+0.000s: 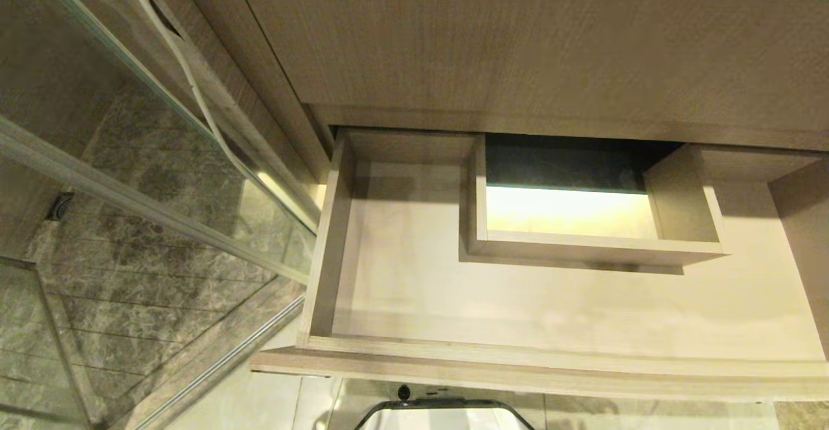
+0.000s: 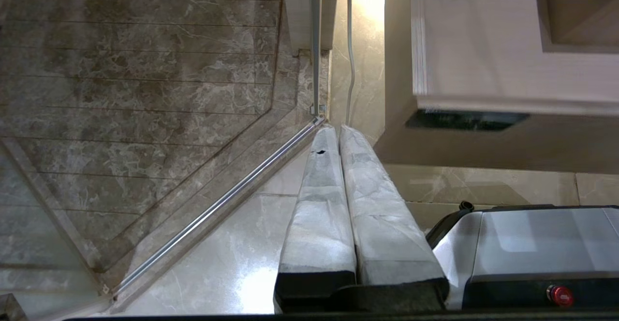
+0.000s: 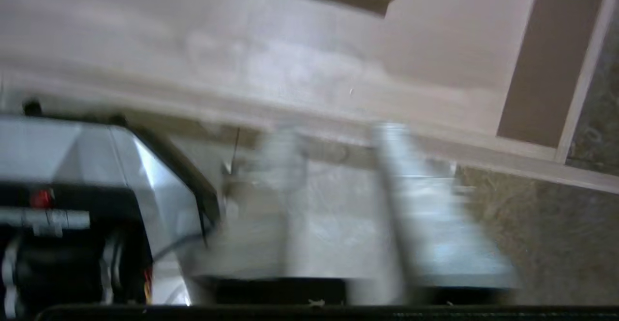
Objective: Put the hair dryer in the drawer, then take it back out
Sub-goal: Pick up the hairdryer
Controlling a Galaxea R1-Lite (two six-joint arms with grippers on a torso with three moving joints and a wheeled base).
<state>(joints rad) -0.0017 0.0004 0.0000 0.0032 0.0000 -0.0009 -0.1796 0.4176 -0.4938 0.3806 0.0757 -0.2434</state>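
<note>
Right gripper (image 3: 338, 132): badly smeared by motion. Its fingers (image 3: 396, 176) show only as pale streaks, so the gap cannot be read by eye; it is still closing, with nothing in it. It hangs low, just outside the drawer (image 3: 290, 60) front, beside the robot base (image 3: 72, 156).

Left gripper (image 2: 333, 130): parked, wrapped fingers pressed together, pointing at the floor near the shower rail (image 2: 217, 205). Neither arm appears in the head view.

Hair dryer: out of sight in all three views. A white cord (image 1: 194, 87) runs down the cabinet side behind the glass panel (image 1: 129, 158), its top cut off by the frame. What it belongs to cannot be told.

Drawer (image 1: 324, 242) is pulled out, its right end cut off by the frame edge. The walled cut-out (image 1: 583, 248) sits at the back centre, with dark space above the lit patch inside. Open floor runs in front of the cut-out and on both sides of it. The back strip lies in shadow under the cabinet overhang. The drawer's front edge stops short of the base (image 1: 440, 414).
</note>
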